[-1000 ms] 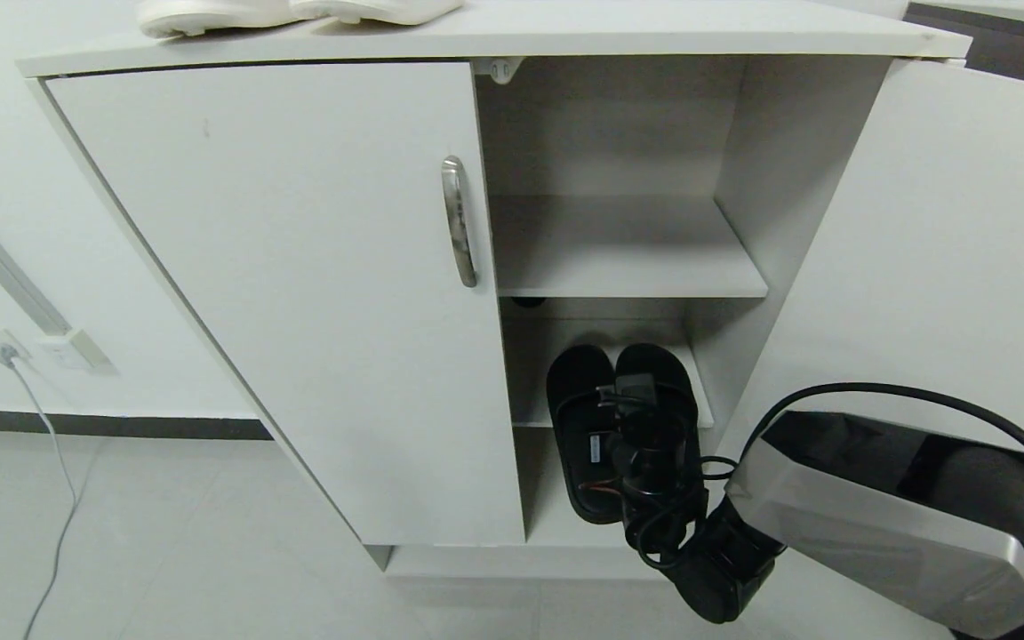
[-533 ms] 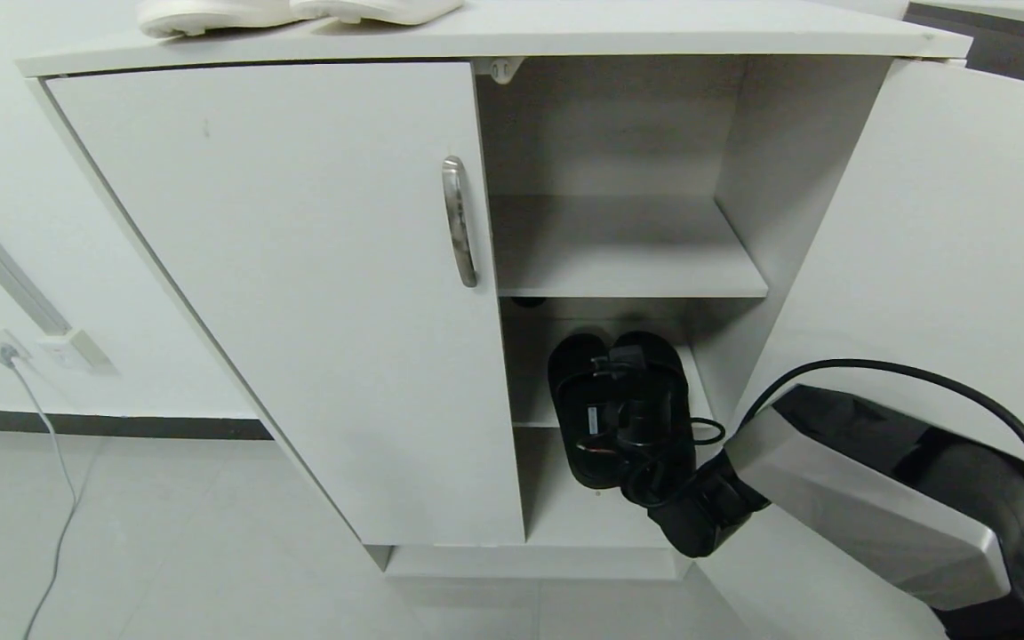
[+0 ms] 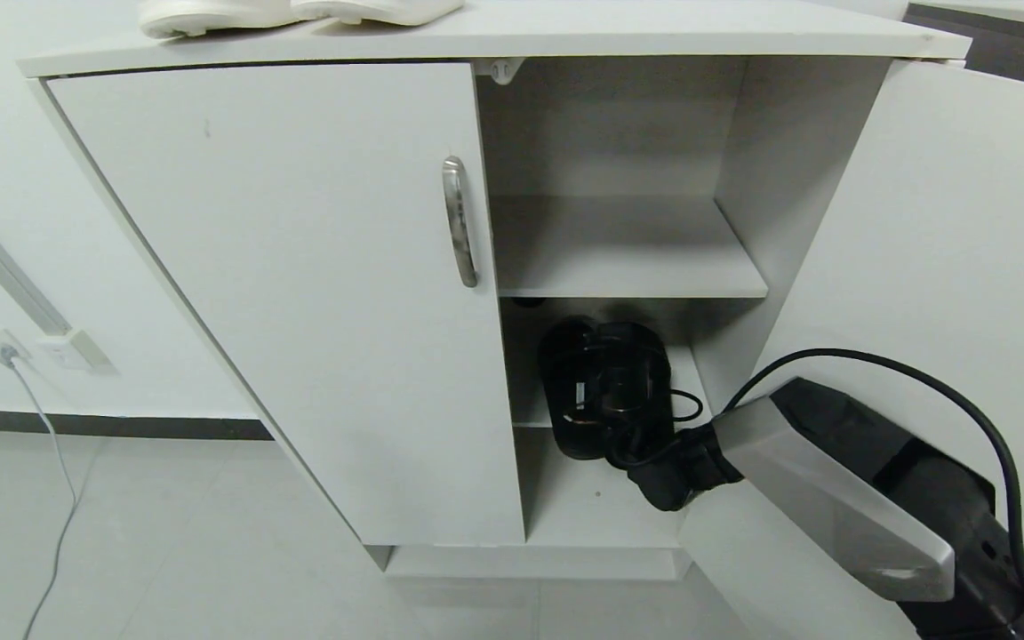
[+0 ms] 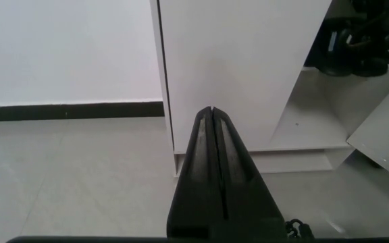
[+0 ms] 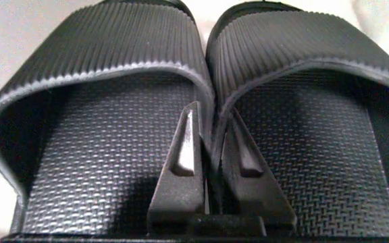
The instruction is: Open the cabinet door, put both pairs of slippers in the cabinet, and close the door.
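The white cabinet (image 3: 565,37) has its left door (image 3: 281,267) shut and its right door (image 3: 948,222) swung open. My right gripper (image 3: 623,404) is shut on the pair of black slippers (image 3: 596,378), pinching their inner edges together (image 5: 211,118). The black slippers (image 5: 113,74) hang partly inside the cabinet, just over the lower shelf (image 3: 697,391) and under the upper shelf (image 3: 628,258). A pair of white slippers (image 3: 299,11) lies on the cabinet's top. My left gripper (image 4: 212,115) is shut on nothing, low above the floor in front of the shut left door (image 4: 242,61).
A metal handle (image 3: 459,222) runs down the left door's right edge. The cabinet's bottom compartment (image 3: 583,507) lies below the slippers. On the wall at the left, a socket with a cable (image 3: 5,356) hangs down to the tiled floor (image 3: 165,551).
My right arm has pushed the black slippers deeper into the cabinet.
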You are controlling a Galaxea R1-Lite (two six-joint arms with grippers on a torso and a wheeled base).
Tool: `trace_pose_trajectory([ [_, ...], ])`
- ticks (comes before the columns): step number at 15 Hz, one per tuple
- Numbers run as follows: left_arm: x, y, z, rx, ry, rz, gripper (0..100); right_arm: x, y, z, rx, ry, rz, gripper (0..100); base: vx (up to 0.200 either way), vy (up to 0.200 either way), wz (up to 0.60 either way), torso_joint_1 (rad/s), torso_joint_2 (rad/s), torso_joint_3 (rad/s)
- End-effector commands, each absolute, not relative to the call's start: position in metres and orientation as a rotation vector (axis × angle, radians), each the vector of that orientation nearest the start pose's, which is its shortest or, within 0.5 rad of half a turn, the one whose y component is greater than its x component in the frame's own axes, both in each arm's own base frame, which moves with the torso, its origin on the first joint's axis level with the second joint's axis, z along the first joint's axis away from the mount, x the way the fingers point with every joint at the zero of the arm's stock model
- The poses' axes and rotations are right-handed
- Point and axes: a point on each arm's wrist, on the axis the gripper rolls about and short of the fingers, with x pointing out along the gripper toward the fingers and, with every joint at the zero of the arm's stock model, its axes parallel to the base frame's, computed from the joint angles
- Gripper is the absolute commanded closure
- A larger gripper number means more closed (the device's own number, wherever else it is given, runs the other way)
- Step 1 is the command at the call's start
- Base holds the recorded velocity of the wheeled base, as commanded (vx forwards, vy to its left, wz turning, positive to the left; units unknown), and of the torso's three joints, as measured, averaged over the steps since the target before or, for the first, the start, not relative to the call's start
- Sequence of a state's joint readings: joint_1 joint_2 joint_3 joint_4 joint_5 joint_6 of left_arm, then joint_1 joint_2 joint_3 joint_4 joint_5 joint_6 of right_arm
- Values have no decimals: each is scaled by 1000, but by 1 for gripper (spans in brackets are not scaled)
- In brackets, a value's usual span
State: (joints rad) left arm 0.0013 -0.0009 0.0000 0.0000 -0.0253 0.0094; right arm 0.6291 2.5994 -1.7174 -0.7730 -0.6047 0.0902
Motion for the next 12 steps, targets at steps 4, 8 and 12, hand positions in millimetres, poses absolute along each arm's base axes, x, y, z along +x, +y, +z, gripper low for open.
trace_pose_trajectory([
  [4, -23, -1, 75, 9, 0, -25, 100, 468, 294, 51, 64, 58, -28, 100, 0, 0, 0, 0, 0, 0],
  [8, -23, -1, 75, 9, 0, -25, 100, 470, 291, 53, 58, 58, -35, 100, 0, 0, 0, 0, 0, 0],
  [12, -23, -1, 75, 9, 0, -23, 100, 472, 288, 52, 50, 67, -42, 100, 0, 0, 0, 0, 0, 0],
])
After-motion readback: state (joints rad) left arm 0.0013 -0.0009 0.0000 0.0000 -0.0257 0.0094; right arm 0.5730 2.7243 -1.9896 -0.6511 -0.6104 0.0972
